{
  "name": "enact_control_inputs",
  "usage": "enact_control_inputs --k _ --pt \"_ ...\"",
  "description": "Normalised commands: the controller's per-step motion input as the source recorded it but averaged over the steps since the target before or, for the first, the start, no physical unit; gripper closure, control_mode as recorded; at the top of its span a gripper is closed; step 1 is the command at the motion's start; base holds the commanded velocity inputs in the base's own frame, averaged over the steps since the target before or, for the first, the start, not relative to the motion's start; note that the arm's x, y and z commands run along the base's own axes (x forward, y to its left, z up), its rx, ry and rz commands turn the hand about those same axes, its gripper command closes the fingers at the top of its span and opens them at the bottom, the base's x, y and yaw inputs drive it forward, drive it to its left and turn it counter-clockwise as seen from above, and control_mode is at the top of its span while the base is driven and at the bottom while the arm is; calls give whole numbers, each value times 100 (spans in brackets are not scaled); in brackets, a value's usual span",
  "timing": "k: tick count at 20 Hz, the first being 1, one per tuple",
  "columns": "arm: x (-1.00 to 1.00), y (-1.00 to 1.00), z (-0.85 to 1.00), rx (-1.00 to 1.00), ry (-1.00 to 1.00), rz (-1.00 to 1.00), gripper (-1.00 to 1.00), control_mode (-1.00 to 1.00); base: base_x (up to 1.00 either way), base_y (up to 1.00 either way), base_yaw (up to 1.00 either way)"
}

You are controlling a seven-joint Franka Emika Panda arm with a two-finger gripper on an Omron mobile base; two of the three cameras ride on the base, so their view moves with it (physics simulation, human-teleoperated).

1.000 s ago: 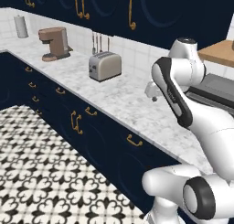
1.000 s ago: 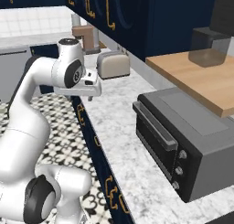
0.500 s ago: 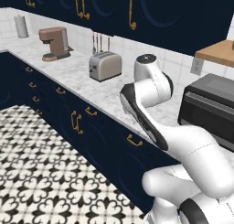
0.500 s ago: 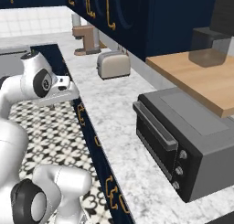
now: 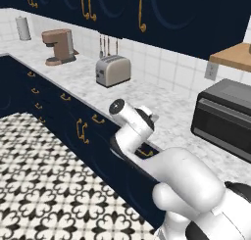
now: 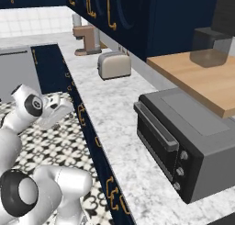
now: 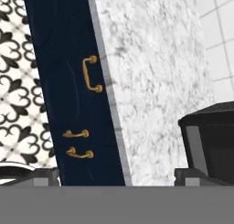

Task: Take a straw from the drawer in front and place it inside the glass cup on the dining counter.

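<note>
— Where's your drawer [image 7: 75, 90]?
— Closed, curved brass handle [image 7: 91, 74], under the marble worktop [image 7: 151, 81].
— Gripper [image 7: 116, 176]?
— Fingertips wide apart, holding nothing. Toaster oven [image 7: 211, 143] just beside.

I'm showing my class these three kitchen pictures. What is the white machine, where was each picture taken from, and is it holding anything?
It is a white robot arm in a computer-drawn kitchen. Two pictures come from cameras behind the arm, left and right; the third looks along its hand toward a closed navy drawer front with a curved brass handle. On the marble worktop stand a toaster, a coffee machine and a dark toaster oven. The hand is wide open; nothing appears held.
</note>
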Motion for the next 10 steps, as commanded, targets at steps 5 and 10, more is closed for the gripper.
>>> enact_control_inputs --k 5,10 --pt "25 0 -87 -34 0 0 -100 -100 0 0 0" --pt "3 0 -70 -31 0 0 -100 -100 0 0 0"
